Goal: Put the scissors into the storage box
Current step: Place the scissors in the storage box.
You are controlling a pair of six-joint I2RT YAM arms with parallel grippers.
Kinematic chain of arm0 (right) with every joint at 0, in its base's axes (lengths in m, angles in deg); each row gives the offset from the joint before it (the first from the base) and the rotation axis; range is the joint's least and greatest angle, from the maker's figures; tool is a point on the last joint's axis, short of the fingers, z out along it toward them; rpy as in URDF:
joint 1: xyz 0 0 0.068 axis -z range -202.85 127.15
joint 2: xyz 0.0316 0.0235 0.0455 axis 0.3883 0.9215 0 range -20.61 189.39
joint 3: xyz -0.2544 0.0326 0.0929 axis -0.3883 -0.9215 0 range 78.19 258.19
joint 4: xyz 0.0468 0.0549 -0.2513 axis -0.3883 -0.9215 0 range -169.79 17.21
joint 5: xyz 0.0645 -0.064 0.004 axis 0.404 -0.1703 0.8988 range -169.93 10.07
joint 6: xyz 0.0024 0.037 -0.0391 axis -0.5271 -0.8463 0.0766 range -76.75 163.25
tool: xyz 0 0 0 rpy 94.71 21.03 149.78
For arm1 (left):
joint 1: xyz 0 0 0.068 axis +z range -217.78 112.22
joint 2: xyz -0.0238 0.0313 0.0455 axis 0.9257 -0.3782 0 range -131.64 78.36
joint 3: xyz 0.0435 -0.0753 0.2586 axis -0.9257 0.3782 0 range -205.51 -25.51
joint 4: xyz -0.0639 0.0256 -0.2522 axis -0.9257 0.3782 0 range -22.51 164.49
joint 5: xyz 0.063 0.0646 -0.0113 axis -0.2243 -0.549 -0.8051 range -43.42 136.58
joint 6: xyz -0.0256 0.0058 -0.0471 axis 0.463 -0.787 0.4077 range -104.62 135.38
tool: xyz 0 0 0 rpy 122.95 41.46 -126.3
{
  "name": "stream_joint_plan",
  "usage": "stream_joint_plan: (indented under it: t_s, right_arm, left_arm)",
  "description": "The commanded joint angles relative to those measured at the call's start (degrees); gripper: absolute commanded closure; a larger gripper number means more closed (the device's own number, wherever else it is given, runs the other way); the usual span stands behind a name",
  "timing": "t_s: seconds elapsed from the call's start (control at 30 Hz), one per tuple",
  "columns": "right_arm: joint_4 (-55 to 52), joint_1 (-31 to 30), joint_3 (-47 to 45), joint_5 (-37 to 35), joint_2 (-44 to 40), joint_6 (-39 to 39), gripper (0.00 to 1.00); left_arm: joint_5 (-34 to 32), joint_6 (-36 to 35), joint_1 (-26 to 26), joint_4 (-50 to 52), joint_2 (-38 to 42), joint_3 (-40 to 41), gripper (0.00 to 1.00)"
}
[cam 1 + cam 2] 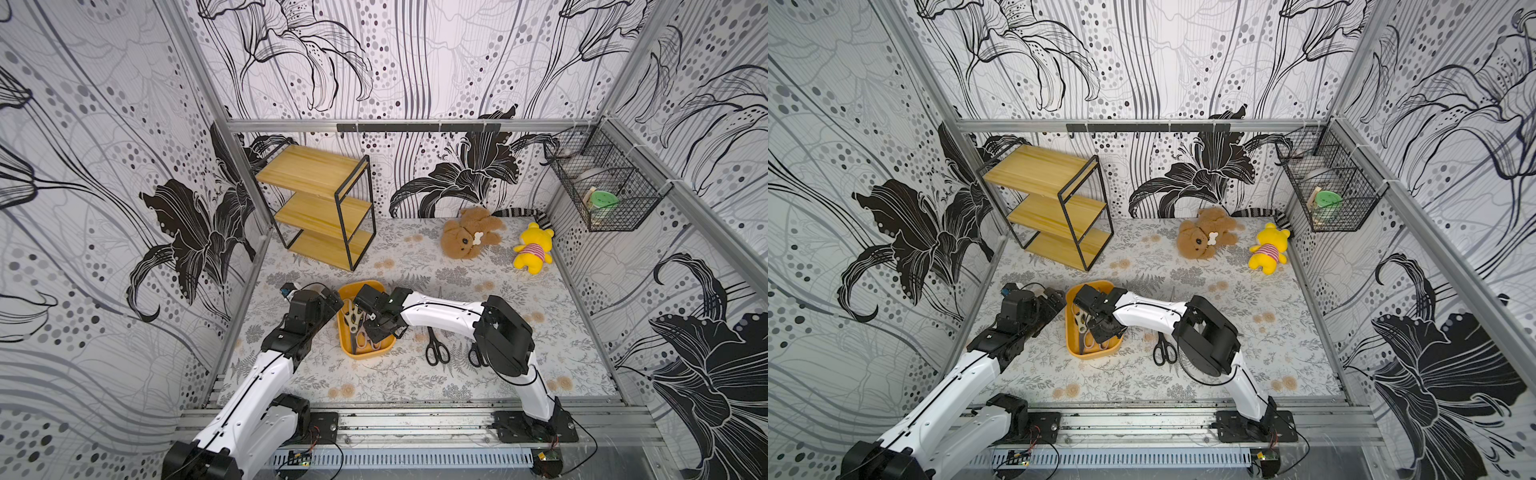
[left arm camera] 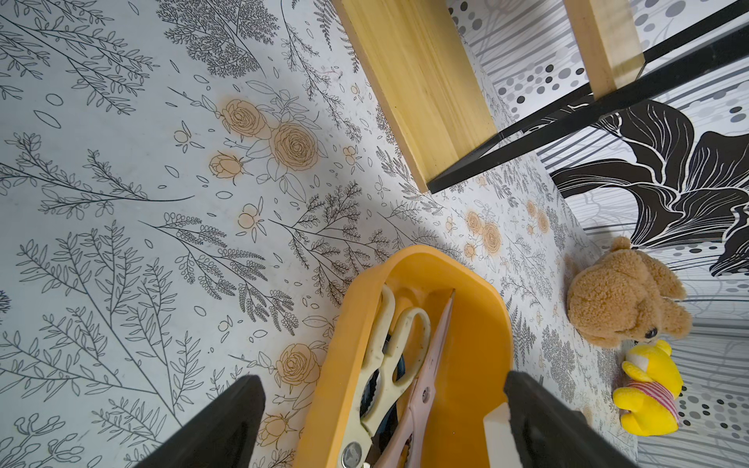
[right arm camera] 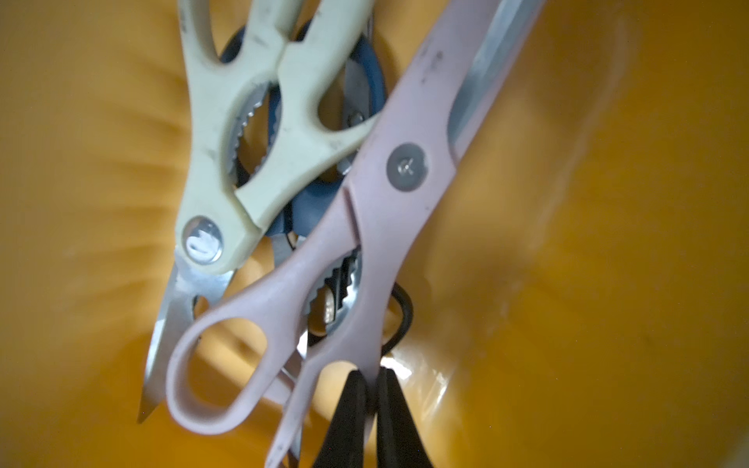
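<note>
The orange-yellow storage box (image 1: 366,355) (image 1: 1093,354) lies on the table between my two arms. Inside it lie cream shears (image 3: 227,162) (image 2: 381,356), a dark blue pair (image 3: 308,210) under them, and pink scissors (image 3: 385,202) (image 2: 425,377) slanted on top. My right gripper (image 3: 373,377) (image 1: 370,328) is down in the box, shut on the pink scissors' handle loop. My left gripper (image 2: 383,405) (image 1: 337,300) stands open at the box's left end, its fingers apart from the walls. Black scissors (image 1: 436,347) (image 1: 1164,348) lie on the table right of the box. Another black pair (image 1: 476,355) is half hidden by my right elbow.
A wooden three-tier shelf (image 1: 320,203) stands at the back left. A brown teddy (image 1: 469,239) and a yellow plush (image 1: 534,249) lie at the back right. A black wire basket (image 1: 602,187) hangs on the right wall.
</note>
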Motion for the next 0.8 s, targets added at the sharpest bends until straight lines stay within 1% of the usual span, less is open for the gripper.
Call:
stream_joint_plan:
  t_s: [0.0,0.1,0.17,0.2,0.3,0.33,0.57,0.77]
  right_arm:
    - [-0.9,-0.3,0.6,-1.1,0.5,-0.4,0.84]
    - [-0.7,-0.4,1.2,-0.9,-0.1,-0.3,0.74]
    - [-0.2,-0.4,1.5,-0.8,-1.0,-0.4,0.69]
    - [0.0,-0.3,1.8,-0.8,-1.4,-0.3,0.67]
    - [0.6,-0.3,2.7,-1.3,-2.8,-0.2,0.66]
    - [0.7,-0.2,3.0,-1.8,-3.2,-0.1,0.62]
    - [1.4,1.4,3.8,-5.5,-6.6,0.7,0.57]
    - [2.9,5.5,-0.7,-7.1,-10.9,0.8,0.57]
  left_arm:
    - [-1.1,0.1,0.3,0.1,0.6,0.1,0.03]
    - [-1.0,0.1,0.3,0.2,0.5,-0.3,0.03]
    - [-0.7,0.0,0.3,0.2,0.3,-0.8,0.03]
    - [-0.6,0.0,0.3,0.3,0.4,-1.0,0.03]
    - [-0.5,-0.4,0.3,0.7,0.0,-2.0,0.03]
    - [-0.4,-0.4,0.3,0.8,-0.1,-2.2,0.03]
    - [1.8,-0.9,0.3,1.3,-1.3,-4.9,0.03]
    - [4.8,-1.5,0.3,1.2,-3.1,-7.5,0.03]
